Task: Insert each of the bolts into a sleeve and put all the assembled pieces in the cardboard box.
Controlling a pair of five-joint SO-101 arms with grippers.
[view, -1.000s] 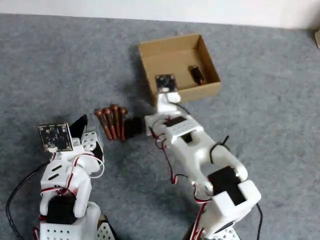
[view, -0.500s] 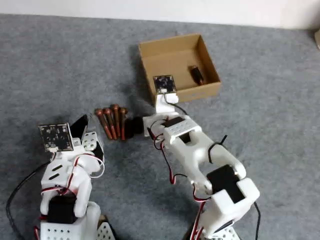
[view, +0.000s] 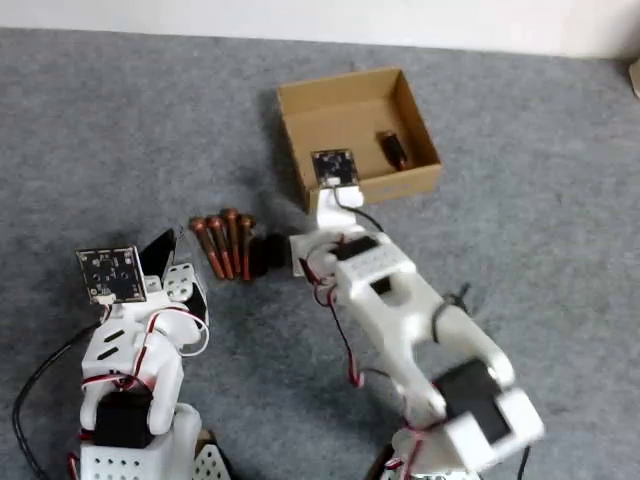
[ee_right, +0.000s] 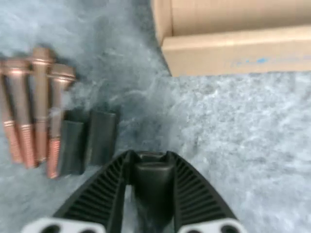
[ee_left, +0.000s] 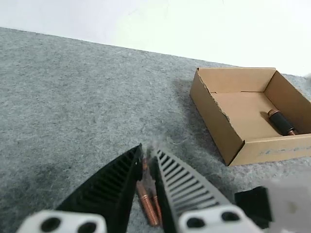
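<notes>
The right gripper [ee_right: 148, 158] clamps a black sleeve [ee_right: 153, 180] near the cardboard box [ee_right: 233, 48]; the left gripper [ee_left: 148, 151], farther from it, stands barely parted.

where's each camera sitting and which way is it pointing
High view: fixed above the table, looking down on the left arm, right arm, bolts and cardboard box.
Left wrist view: on the left arm, looking past the left gripper toward the box.
Right wrist view: on the right arm, looking down over the right gripper, shut on a sleeve.
Shared: all three show bolts and box.
</notes>
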